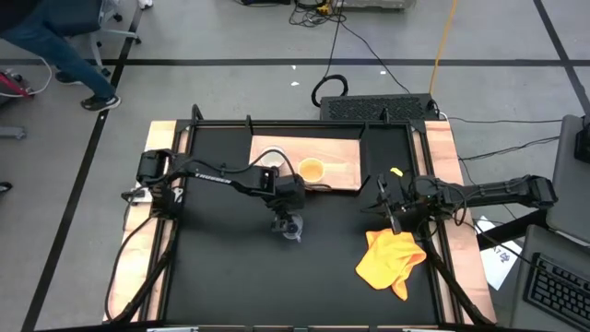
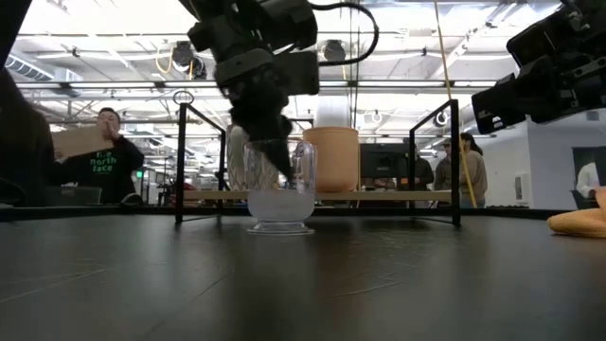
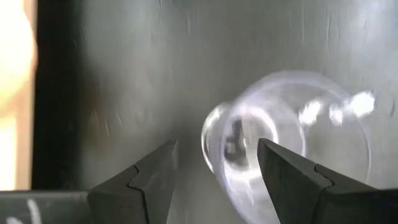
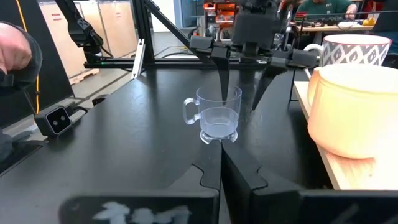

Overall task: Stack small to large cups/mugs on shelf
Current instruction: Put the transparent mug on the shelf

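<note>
Overhead, left gripper (image 4: 239,78) straddles the glass cup's (image 4: 217,115) rim, fingers parted.

Light: bright ceiling strips behind (low view backlit) | Blur: glass cup (image 3: 292,137) smeared | Glare: orange-yellow mug (image 4: 354,106) washed out

The black table (image 1: 221,277) carried a light-wood shelf (image 1: 277,148) flat near the middle of its far edge. A clear glass cup (image 1: 291,230) stood upright on the bare surface near the centre, just in front of the shelf. A yellow cloth (image 1: 389,259) lay crumpled toward the right edge.
</note>
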Motion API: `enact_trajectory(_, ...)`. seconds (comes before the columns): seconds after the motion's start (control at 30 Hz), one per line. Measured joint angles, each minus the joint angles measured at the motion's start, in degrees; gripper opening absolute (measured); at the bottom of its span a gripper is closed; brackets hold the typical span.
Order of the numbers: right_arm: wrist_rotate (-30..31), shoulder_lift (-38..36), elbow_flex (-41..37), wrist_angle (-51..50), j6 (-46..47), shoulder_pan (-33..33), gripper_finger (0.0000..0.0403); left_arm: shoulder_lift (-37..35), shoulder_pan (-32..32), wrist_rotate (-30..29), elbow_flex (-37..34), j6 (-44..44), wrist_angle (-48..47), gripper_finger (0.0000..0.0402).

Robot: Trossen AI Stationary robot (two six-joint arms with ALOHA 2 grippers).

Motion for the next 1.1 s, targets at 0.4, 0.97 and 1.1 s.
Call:
enact_trajectory(0.4, 0.0, 0.24, 0.0, 0.95, -0.01, 0.0, 0.0, 0.26, 0.08, 0.0, 0.02, 0.09, 0.18, 0.0223)
enact_trajectory(0.97, 0.0, 0.24, 0.0, 0.94, -0.05, 0.0, 0.0, 0.26, 0.08, 0.0, 0.02, -0.88, 0.1, 0.019)
enact_trajectory(1.1, 0.0, 0.25, 0.0, 0.96, -0.01, 0.0, 0.0, 0.26, 0.08, 0.0, 0.02, -0.96, 0.08, 0.0123)
